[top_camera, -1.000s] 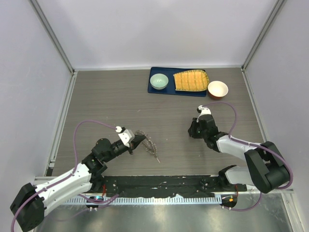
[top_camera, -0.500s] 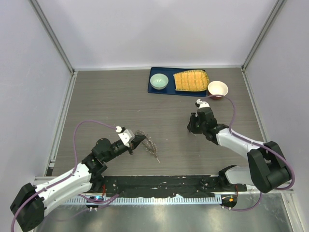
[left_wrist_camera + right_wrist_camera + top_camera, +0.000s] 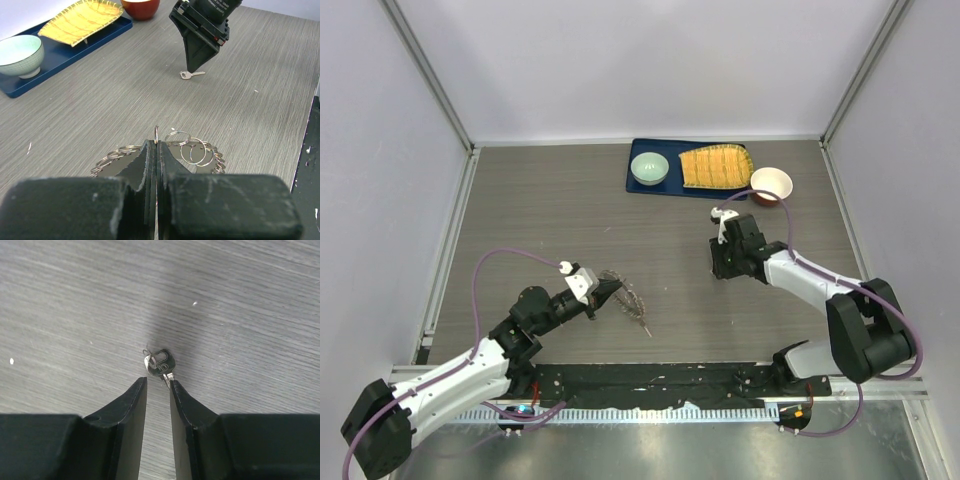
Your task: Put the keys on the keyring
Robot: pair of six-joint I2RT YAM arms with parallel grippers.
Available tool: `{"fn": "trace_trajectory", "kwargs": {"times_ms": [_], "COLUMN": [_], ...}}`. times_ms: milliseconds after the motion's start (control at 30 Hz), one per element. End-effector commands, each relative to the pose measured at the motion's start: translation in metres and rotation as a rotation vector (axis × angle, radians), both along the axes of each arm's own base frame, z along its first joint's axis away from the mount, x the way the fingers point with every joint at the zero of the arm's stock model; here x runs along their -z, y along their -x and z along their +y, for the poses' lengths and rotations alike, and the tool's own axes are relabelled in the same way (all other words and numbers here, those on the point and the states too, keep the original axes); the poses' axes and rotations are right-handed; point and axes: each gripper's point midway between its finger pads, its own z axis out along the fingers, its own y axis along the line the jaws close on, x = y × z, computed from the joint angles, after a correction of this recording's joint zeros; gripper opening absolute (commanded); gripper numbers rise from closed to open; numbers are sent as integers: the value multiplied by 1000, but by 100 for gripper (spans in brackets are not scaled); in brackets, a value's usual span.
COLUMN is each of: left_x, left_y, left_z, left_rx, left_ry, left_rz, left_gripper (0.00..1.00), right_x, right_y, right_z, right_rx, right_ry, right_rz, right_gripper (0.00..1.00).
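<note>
The left gripper [image 3: 156, 144] has its fingers pressed shut on one thin loop of the keyring [image 3: 192, 150], which pokes up just past the tips while the other loops hang in the air beyond them, probably to hold the ring steady for threading. The right gripper [image 3: 157, 382] points down with a narrow gap between its fingers, holding nothing. The key [image 3: 161, 361] lies flat just beyond the tips, its shank running towards the gap, so this looks like lining up for a pinch

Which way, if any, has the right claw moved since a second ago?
Yes: the right claw has edged slightly farther up the table, toward the blue tray.
</note>
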Motion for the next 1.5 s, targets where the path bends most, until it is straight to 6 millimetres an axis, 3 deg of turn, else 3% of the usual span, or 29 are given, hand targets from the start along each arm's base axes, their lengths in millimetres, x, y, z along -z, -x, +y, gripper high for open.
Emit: {"fn": "trace_trajectory", "kwargs": {"times_ms": [0, 967, 1200, 1467], "left_x": [-29, -25, -27, -27], "left_y": [-2, -2, -1, -1], "left_z": [-3, -5, -4, -5], "left_rx": [9, 15, 15, 18], "left_ry": [49, 41, 47, 43], "left_rz": [-63, -50, -57, -53], "left_gripper": [0, 0, 0, 0], "right_x": [-14, -2, 7, 4], "right_y": [-6, -3, 3, -12], "right_z": [8, 1, 11, 10], "right_rx": [-133, -352, -426, -393], "right_ry": [15, 122, 88, 105], "right_rz": [-34, -91, -65, -134], "right_gripper": [31, 29, 29, 29]}}
